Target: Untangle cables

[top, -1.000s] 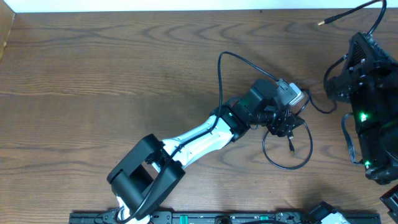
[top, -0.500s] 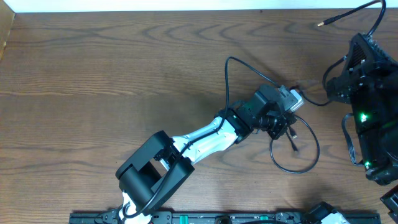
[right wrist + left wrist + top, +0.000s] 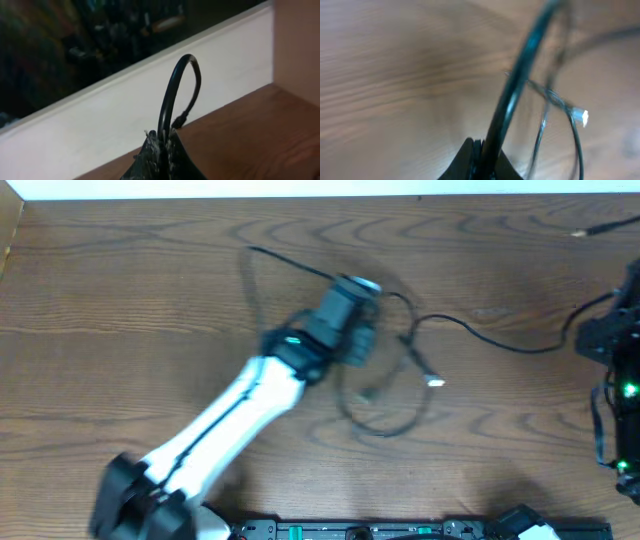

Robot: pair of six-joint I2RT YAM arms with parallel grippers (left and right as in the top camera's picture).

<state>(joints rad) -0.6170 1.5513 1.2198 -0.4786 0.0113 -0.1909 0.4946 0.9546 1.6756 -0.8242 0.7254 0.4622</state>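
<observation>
Left pincer (image 3: pixel 481 159) was pressed together on one of the cables (image 3: pixel 470 332). The wrist view showed the strand running up and away from between the tips, badly blurred. The left arm (image 3: pixel 230 415) reached from the near left corner to about the middle of the counter (image 3: pixel 120 300), toward the far edge, also blurred from overhead.

Right pincer (image 3: pixel 159 150) was closed too, pinching a cable. The cable arched up in a tight bend (image 3: pixel 182 85) above the tips, with a small plug (image 3: pixel 179 120) hanging at its end. The right arm (image 3: pixel 625 370) sat at the right edge.

Cables lay across the middle and right half of the counter:
- The left arm's own camera cord looped out leftward from its wrist.
- A loose loop (image 3: pixel 385 428) lay on the wood on the near side of that pincer.
- A light-tipped connector (image 3: pixel 435 382) rested just right of the loop.
- One strand ran rightward to the right arm.
- The plug of the right pincer's cable hung in the air near the far right corner.

Couldn't tell whether the strands still crossed under the left pincer.
</observation>
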